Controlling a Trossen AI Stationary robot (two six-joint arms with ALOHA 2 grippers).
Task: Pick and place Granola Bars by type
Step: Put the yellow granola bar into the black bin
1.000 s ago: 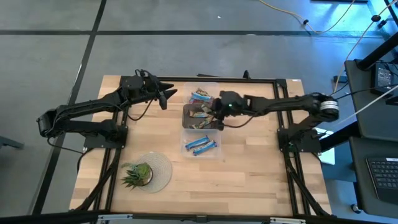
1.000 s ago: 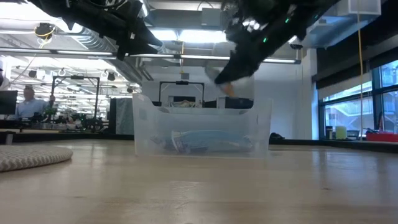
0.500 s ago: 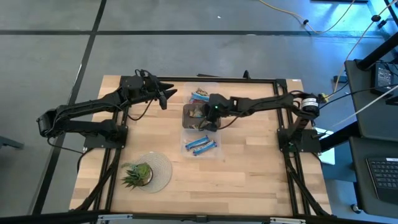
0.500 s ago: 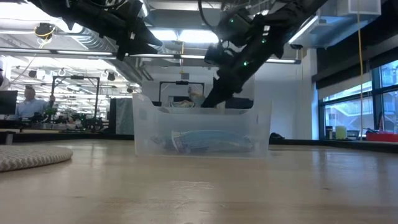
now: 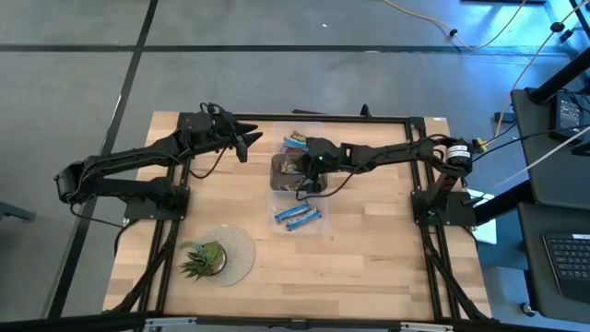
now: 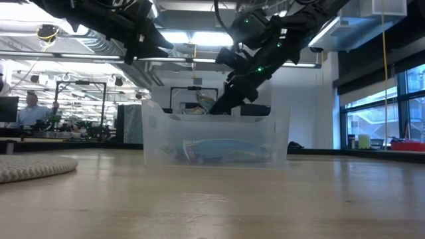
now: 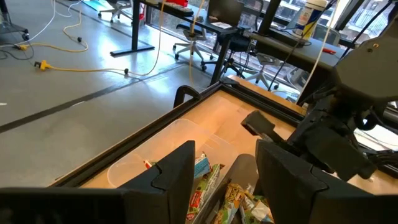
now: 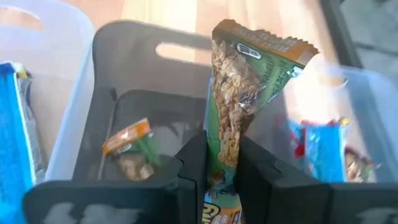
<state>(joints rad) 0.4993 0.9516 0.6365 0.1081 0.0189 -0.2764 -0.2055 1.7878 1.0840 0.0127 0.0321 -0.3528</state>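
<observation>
Three bins stand in a row from far to near. The far clear bin (image 5: pixel 300 142) holds blue-and-red bars (image 8: pixel 323 142). The middle dark bin (image 5: pixel 284 172) holds a green-and-orange granola bar (image 8: pixel 127 142). The near clear bin (image 6: pixel 216 136) holds blue bars (image 5: pixel 297 216). My right gripper (image 5: pixel 310 175) hangs over the dark bin, shut on another green-and-orange bar (image 8: pixel 239 87). My left gripper (image 7: pixel 225 171) is open and waits above the table's far left part (image 5: pixel 241 144), touching nothing. My right gripper pinches the green-and-orange bar between its two fingers (image 8: pixel 193 165) by its lower part (image 8: pixel 221 152). It comes slanting down from the table's right side. The bar's crimped free end (image 8: pixel 261 45) sticks out past the fingertips. The bar is lifted clear above the dark bin's floor.
A potted plant (image 5: pixel 203 259) sits on a round woven mat (image 5: pixel 241 251) at the near left. Bare wood lies to the right of the bins and along the near edge. A black frame (image 5: pixel 419 175) runs along the table's edges. A person sits far off in the room (image 6: pixel 29 106).
My right gripper, shut on the bar, has moved toward the table's left and come down over the dark bin, most of it in the first half second. The bins and the left arm have stayed still.
</observation>
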